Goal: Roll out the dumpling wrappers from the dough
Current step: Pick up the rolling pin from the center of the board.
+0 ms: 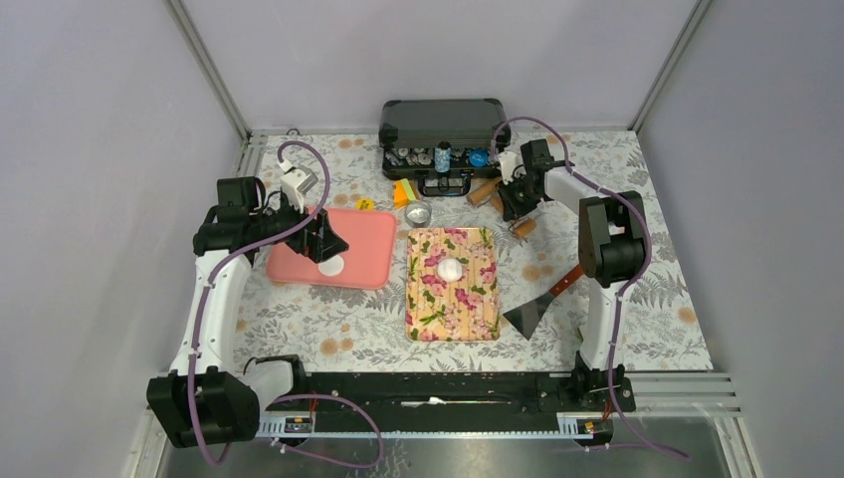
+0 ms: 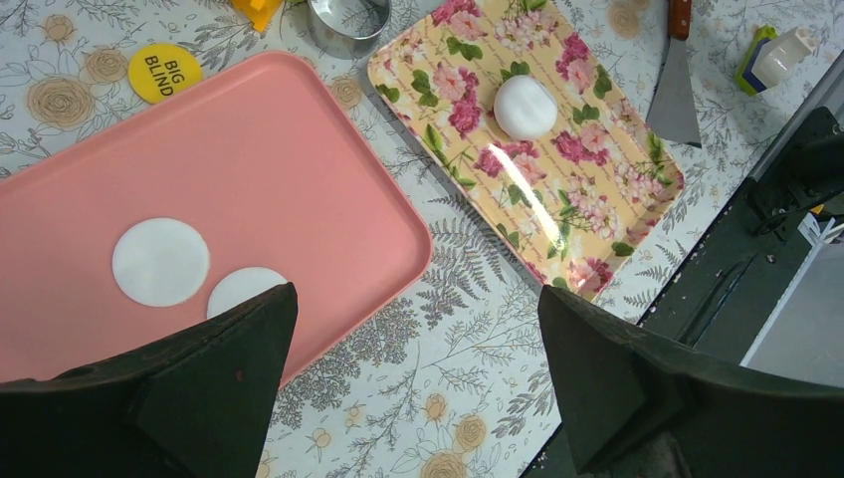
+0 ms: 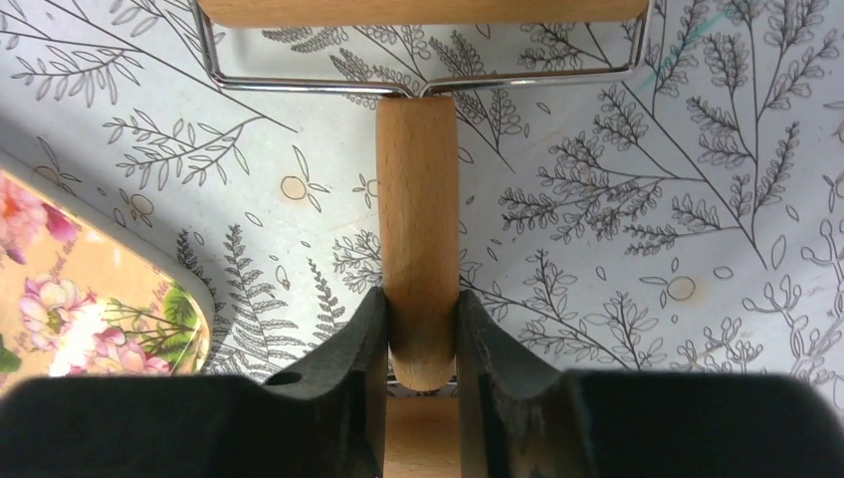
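Note:
A white dough lump sits on the floral board; it also shows in the left wrist view. Two flat white wrappers lie on the pink tray. My left gripper is open and empty, hovering over the pink tray's near right corner. My right gripper is shut on the wooden handle of a dough roller, whose wire frame and roller drum lie ahead. It is at the back right, beside the black case.
A round silver tin stands behind the floral board. A metal scraper lies to the board's right. An open black case with small items is at the back. A yellow disc lies by the pink tray.

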